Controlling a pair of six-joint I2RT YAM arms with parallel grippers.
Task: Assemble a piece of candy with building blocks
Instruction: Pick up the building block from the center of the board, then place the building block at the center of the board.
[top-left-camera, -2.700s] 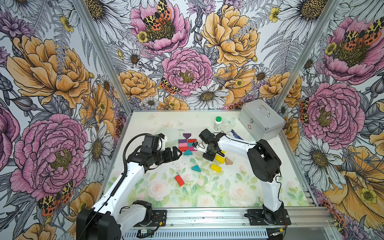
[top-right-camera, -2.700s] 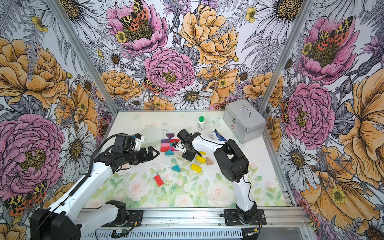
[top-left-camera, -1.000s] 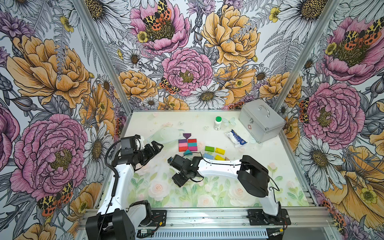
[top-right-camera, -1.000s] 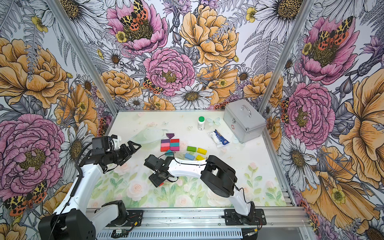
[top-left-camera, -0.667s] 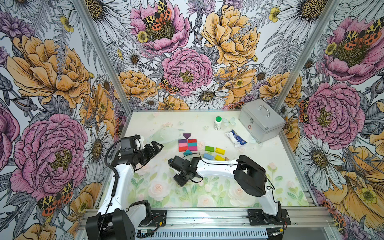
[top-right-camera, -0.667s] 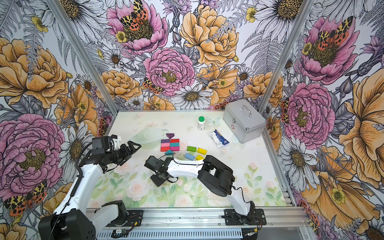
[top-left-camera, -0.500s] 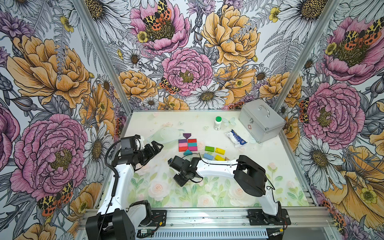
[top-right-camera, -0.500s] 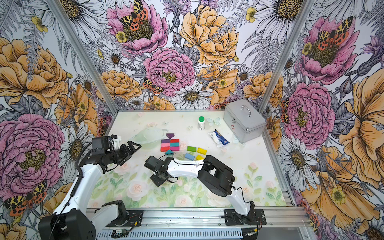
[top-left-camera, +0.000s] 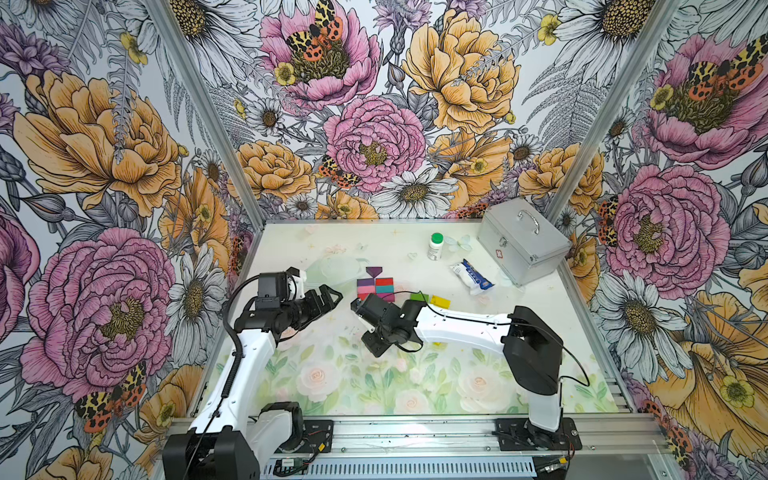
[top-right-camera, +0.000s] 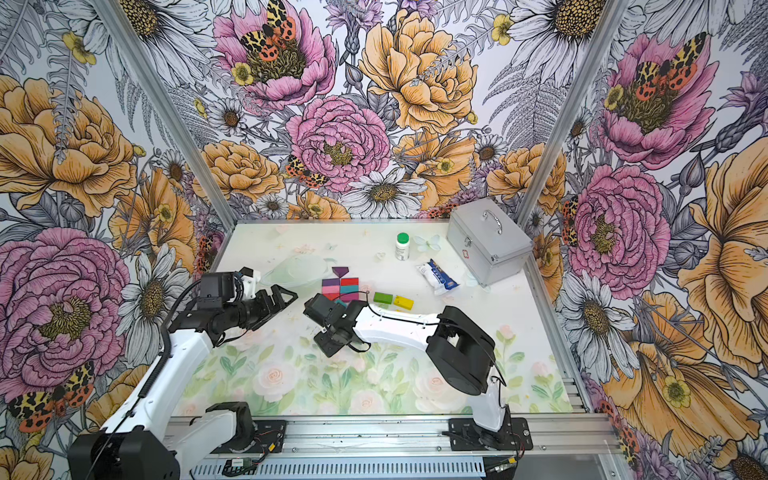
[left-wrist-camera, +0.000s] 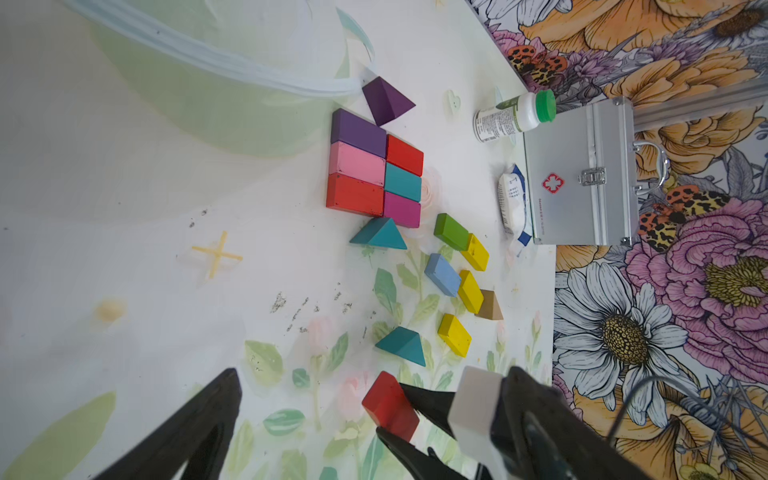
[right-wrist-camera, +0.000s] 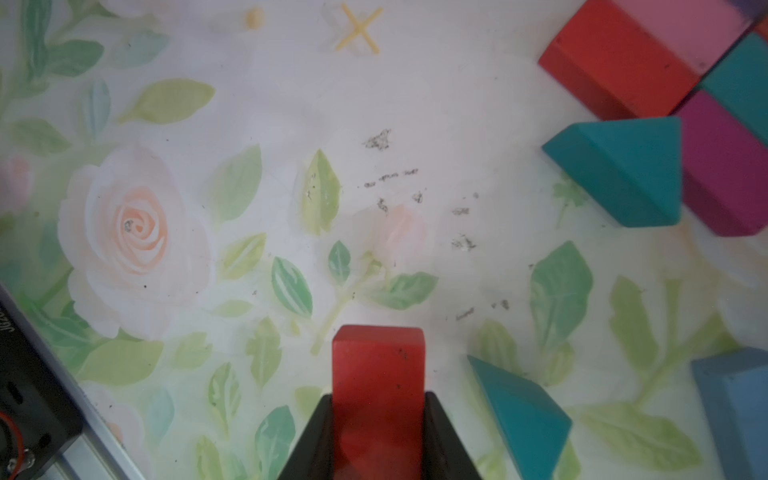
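A silver metal case (top-left-camera: 521, 243) sits in the far right corner of the floral table (top-left-camera: 374, 386). A white bottle (top-left-camera: 435, 247) with a green cap stands upright near it, a blue-and-white packet (top-left-camera: 472, 277) lying between them, and a translucent plastic dish (top-left-camera: 337, 268) rests further left

The surface (top-left-camera: 332, 374) is white with a pale rose-and-leaf print and dark scuff specks near its middle. On it lies a tight two-by-three grid of rectangular blocks (top-left-camera: 376, 286), with a purple triangle (top-left-camera: 374, 271) just beyond its far edge and a teal triangle (left-wrist-camera: 380, 236) against its near edge. Beside the grid a green block (top-left-camera: 419, 297) and a yellow block (top-left-camera: 439, 301) lie touching. Farther back are an upright green-capped white bottle (top-left-camera: 435, 246), a blue-and-white packet (top-left-camera: 471, 276) and a silver case (top-left-camera: 521, 241).
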